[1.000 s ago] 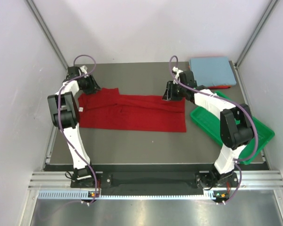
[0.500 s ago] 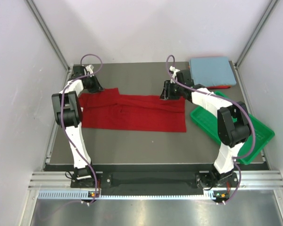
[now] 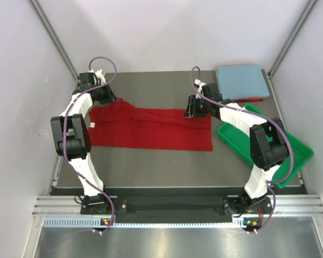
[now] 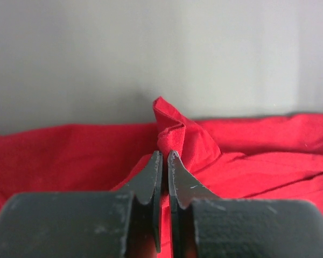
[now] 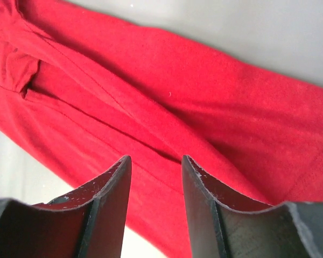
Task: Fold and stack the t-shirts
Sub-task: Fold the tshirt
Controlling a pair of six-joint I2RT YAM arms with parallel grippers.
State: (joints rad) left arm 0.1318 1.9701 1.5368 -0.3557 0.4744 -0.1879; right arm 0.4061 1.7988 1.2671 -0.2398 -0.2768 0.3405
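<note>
A dark red t-shirt lies folded into a long band across the middle of the table. My left gripper is at its far left corner. In the left wrist view the gripper is shut on a raised pinch of the red cloth. My right gripper is over the shirt's far right edge. In the right wrist view it is open and empty just above the red cloth. A folded light blue t-shirt lies at the back right on top of another red one.
A green plastic tray sits at the right edge of the table, under the right arm. Grey walls and metal posts close in the left, back and right sides. Bare table shows in front of the red shirt.
The left arm's elbow has swung out to the left while its gripper stays at the shirt's far left corner, bunching the cloth there. The right gripper has barely moved.
</note>
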